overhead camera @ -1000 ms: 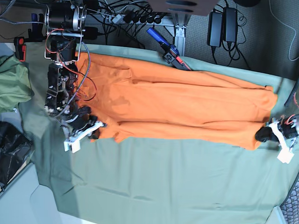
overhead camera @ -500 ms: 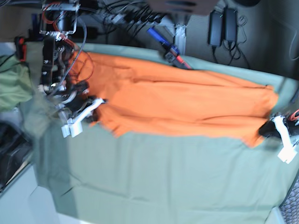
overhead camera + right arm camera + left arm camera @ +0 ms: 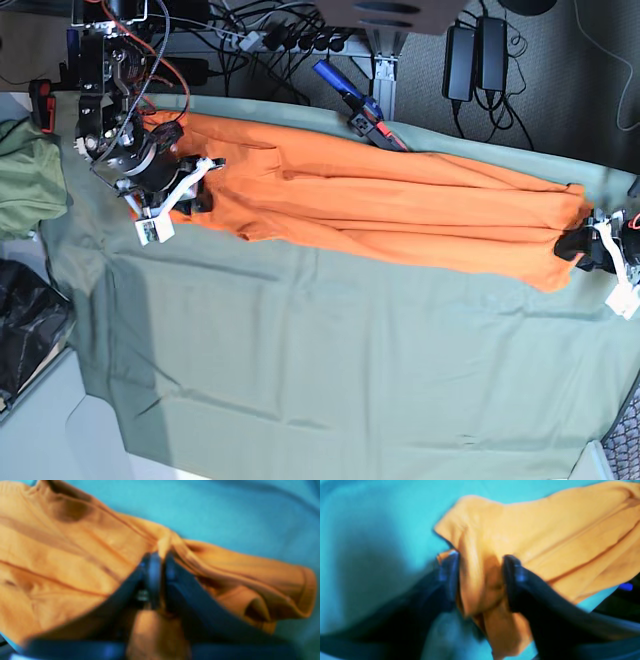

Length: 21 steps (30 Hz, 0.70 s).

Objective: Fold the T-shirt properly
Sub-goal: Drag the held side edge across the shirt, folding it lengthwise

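orange t-shirt (image 3: pixel 400 215) lies stretched on green cloth (image 3: pixel 350 380), left end effector (image 3: pixel 480 580) parted around its corner, right end effector (image 3: pixel 158 575) pinching a fold.

Both my wrist views are soft and smeared, with a strong teal cast on the cloth (image 3: pixel 382 517) and the T-shirt (image 3: pixel 545 535) washed to pale orange. My gripper fingers (image 3: pixel 155 580) read as dark, blurred shapes. The base view is sharper, evenly daylit, with a faint shadow band near the cloth's left edge.
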Available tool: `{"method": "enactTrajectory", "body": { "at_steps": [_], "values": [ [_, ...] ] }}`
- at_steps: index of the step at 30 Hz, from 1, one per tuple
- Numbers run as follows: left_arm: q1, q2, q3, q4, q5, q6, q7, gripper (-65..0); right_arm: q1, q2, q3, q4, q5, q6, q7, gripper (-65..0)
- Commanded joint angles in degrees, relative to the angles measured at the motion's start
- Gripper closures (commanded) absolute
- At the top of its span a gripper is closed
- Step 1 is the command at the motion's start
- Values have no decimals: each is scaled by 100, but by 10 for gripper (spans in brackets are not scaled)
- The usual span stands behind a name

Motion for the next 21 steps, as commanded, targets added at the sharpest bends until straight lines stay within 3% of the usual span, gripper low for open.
{"method": "enactTrajectory", "body": {
  "at_steps": [1,3,7,21],
  "values": [
    [-96,-133,-55,81,-90,-76,-83,-376,15,94,57,79,-2,455,37,-279],
    [-98,-153,-57,81,-94,-76,-81,-376,-15,92,57,79,2,455,39,-377],
    [-98,-227,-87,81,-129,-76,-13,-376,-76,92,57,79,7,452,44,-377],
    [203,-157,-87,-22,-1095,-76,518,-376,-79,90,57,81,157,452,44,-377]
  ]
}}
